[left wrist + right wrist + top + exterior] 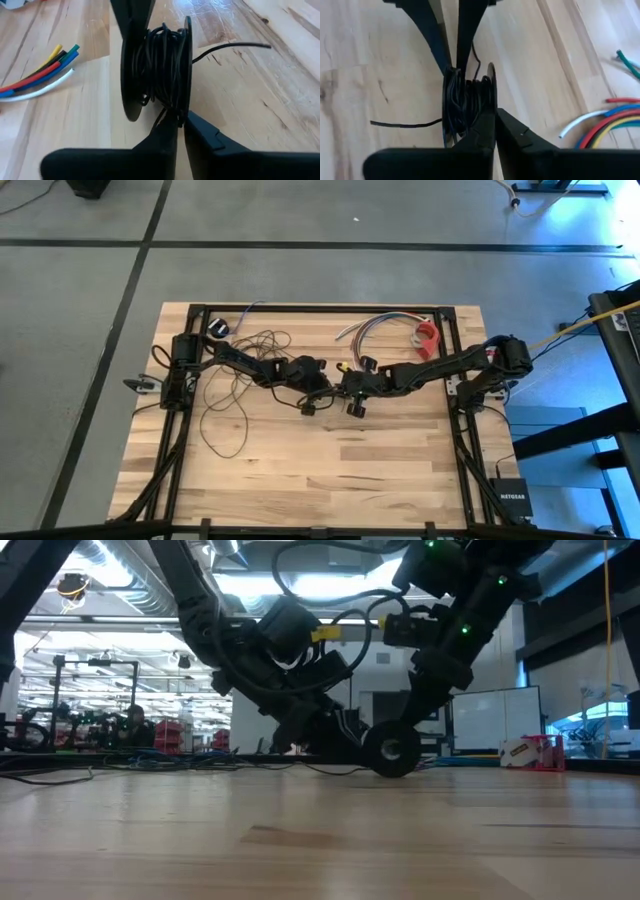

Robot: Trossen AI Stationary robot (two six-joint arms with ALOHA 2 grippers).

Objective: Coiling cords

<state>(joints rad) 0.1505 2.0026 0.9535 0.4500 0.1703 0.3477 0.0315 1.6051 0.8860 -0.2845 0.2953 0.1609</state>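
Note:
The cord is a thin dark wire. Part of it is wound on a small black spool (160,70) at the table's middle. The rest lies in loose loops (245,375) on the left half, and a small black puck (218,328) lies at the far left. In the low view the spool (392,752) stands on edge with its lower rim at the table top. My left gripper (181,125) comes from the left and my right gripper (493,125) from the right. Both are shut on the spool, on opposite sides. A short free wire end (235,45) sticks out of the winding. My left gripper pinches the rim of one spool flange (187,107) between its two fingers, with some wound strands beside them. The fingers slant down from the table's left side. The spool stands on edge. My right gripper pinches the rim of the other flange (492,97) between its two fingers. It slants down steeply from the table's right side. The spool stays upright between the two grippers, with its lower rim at the table.
A short bundle of multicoloured wires (380,328) lies at the far middle, with a red object (428,337) beside it to the right. A black frame (320,308) runs round the table's edges. Bare wood (330,470) lies toward the near edge.

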